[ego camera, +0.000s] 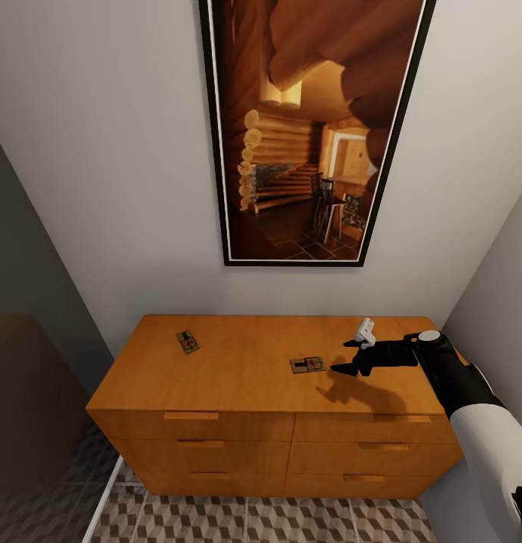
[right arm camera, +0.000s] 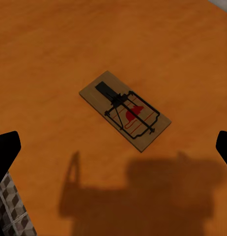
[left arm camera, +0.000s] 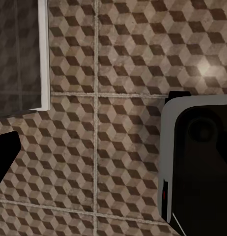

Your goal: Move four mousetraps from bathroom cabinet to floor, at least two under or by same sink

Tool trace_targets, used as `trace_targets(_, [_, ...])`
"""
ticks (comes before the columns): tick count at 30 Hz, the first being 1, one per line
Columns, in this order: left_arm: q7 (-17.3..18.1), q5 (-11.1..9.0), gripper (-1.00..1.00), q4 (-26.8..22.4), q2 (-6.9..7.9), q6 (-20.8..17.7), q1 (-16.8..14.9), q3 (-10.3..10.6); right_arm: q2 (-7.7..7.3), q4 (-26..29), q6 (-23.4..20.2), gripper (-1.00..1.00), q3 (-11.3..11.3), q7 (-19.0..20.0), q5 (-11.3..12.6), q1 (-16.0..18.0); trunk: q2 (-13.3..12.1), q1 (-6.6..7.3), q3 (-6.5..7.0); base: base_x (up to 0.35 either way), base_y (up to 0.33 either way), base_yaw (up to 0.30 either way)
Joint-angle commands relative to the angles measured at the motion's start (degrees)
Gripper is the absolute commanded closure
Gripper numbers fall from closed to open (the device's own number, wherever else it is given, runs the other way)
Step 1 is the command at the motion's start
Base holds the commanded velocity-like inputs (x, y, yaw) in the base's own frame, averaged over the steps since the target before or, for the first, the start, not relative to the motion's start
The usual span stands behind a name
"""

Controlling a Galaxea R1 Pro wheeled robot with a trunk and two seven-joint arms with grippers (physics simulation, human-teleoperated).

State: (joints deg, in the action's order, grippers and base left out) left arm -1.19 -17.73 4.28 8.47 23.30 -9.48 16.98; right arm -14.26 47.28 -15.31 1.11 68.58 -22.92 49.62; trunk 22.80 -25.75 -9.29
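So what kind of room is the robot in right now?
Likely a narrow indoor nook in a home: an orange-brown wooden cabinet stands against a pale grey wall under a large framed picture, with cube-patterned tiled floor. Nothing in view proves it is a bathroom.

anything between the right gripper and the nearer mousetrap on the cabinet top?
Nothing. The head view shows bare cabinet top between the right gripper and the nearer mousetrap; the right wrist view shows only the gripper's shadow beside it.
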Motion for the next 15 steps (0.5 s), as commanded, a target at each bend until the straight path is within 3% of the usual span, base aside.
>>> trace_targets(1, [-0.1,-0.2,-1.00,0.2,-0.03,0.3,-0.1,0.5,0.02,0.1,-0.6,-1.00,0.1,0.3,-0.2,0.0,0.1,-0.03,-0.12,0.000,0.000,0.000])
trace_targets(15, [-0.1,-0.2,-1.00,0.2,-0.12,0.3,-0.1,0.5,0.02,0.1,-0.6,-1.00,0.1,0.3,-0.2,0.0,0.1,-0.03,-0.12,0.000,0.000,0.000])
